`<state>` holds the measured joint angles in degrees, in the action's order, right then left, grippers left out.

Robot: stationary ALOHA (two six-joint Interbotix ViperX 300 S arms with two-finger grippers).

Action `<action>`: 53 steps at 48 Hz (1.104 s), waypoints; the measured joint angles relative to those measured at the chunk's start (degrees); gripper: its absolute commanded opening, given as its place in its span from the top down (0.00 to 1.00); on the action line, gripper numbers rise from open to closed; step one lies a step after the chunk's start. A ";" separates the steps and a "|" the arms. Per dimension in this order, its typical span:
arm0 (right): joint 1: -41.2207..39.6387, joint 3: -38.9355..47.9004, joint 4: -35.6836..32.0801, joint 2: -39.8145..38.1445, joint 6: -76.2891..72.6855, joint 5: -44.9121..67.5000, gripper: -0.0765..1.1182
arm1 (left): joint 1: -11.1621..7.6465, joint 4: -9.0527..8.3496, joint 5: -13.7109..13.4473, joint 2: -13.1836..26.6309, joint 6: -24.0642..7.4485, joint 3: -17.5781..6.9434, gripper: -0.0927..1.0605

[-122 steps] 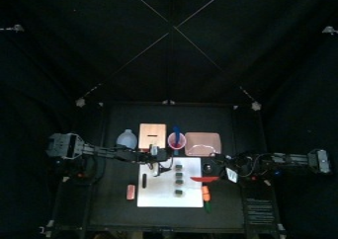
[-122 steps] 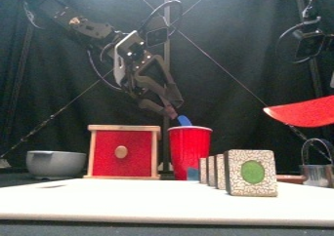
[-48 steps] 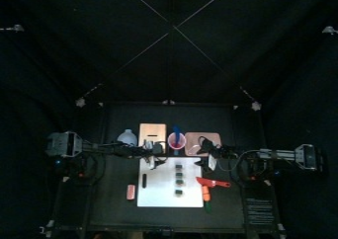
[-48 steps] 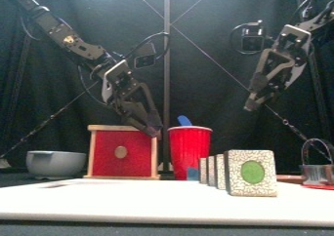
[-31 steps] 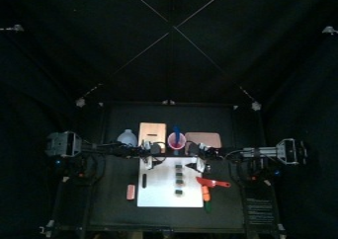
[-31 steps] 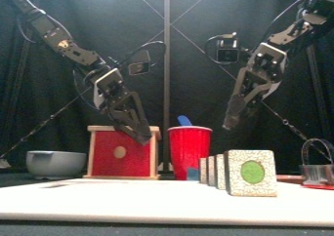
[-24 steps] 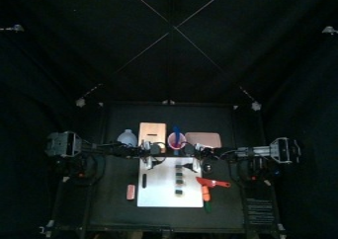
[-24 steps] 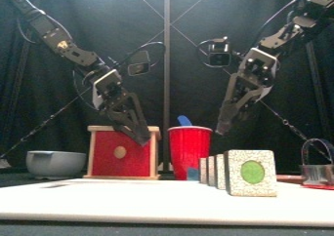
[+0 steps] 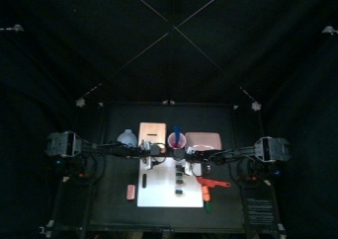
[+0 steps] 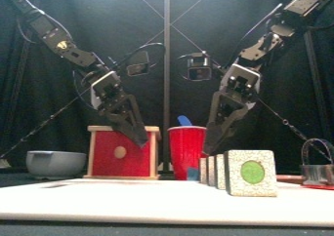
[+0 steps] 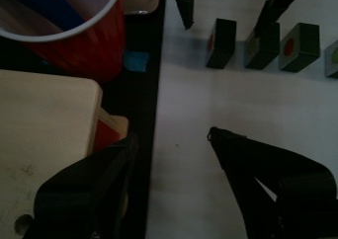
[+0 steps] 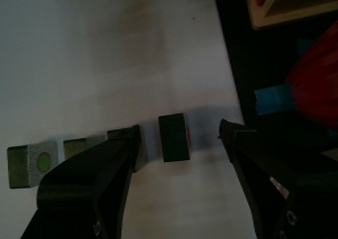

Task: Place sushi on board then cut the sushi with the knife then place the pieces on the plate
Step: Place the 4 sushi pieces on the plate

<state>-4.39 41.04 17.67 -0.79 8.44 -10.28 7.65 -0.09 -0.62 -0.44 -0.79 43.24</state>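
Dark green toy sushi blocks stand in a row on the white cutting board. Right gripper, above the board's end block, and left gripper both gape empty. The blocks are likely light and rigid; pinch the flat faces.

The sushi roll stands on the white cutting board, come apart into dark green blocks set upright in a row with small gaps between them (the nearest face shows speckled white rice round a green centre). The blue knife stands in the red cup behind the board, its end poking above the rim. A red knife lies flat across the board's right edge. The pink plate lies flat on the desk just behind the board, right of the cup.
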 measured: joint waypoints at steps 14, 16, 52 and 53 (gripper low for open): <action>0.00 -0.26 0.00 1.85 0.00 -0.09 0.14 | 0.00 0.00 0.00 0.00 0.18 0.00 0.10; 0.00 -0.26 0.00 2.02 0.00 0.00 0.15 | -0.09 0.09 0.00 0.09 0.09 0.00 0.10; -0.09 -1.76 -0.09 5.63 0.00 -0.09 0.44 | -3.60 0.18 0.18 0.18 0.35 -0.70 0.10; -0.09 -1.76 -0.09 5.63 0.00 -0.09 0.44 | -3.60 0.18 0.18 0.18 0.35 -0.79 0.10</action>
<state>-4.48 39.29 17.58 4.83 8.44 -10.37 4.04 0.09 -0.44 -0.26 -0.44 42.45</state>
